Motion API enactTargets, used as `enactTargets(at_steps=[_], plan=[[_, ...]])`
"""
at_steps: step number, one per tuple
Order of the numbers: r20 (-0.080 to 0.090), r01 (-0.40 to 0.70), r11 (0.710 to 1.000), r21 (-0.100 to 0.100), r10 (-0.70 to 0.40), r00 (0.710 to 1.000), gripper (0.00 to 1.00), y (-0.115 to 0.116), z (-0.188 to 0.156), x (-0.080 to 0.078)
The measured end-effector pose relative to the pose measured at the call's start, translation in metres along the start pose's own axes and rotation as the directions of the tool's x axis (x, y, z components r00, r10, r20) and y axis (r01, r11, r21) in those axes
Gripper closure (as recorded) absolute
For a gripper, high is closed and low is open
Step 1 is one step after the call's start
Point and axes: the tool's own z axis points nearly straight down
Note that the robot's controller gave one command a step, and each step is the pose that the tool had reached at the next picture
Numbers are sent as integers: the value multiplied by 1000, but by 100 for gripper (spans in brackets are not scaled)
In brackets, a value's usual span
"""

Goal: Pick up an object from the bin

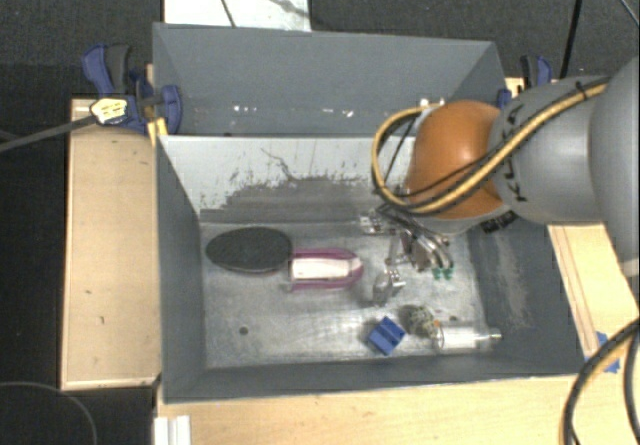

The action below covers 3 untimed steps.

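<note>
Orange wrist cover (455,158) and grey arm (580,163), the arm itself cut off by the picture's edge at 3 o'clock, hide the bin (180,263) floor and far wall toward 2 o'clock. Gripper (408,263) reads as a tangle of metal, its outline not to be made out. A green speck (443,273) at its 3 o'clock is too small to name, and the white-and-purple thing (325,268) at its 9 o'clock ends close beside it, touching or apart I cannot tell. At 5 o'clock on the floor, a dark lump (415,317) sits between the blue block (385,336) and the clear tube (462,337), too small to tell its kind.
</note>
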Motion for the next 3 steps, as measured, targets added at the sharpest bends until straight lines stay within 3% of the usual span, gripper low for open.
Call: enactTargets(at_steps=[1, 2, 3], plan=[[2, -58, 998, -4, 58, 998, 0, 100, 10, -10], [-3, -64, 998, -2, 64, 998, 100, 95, 10, -9], [5, -55, 998, -2, 55, 998, 100, 105, -152, -17]])
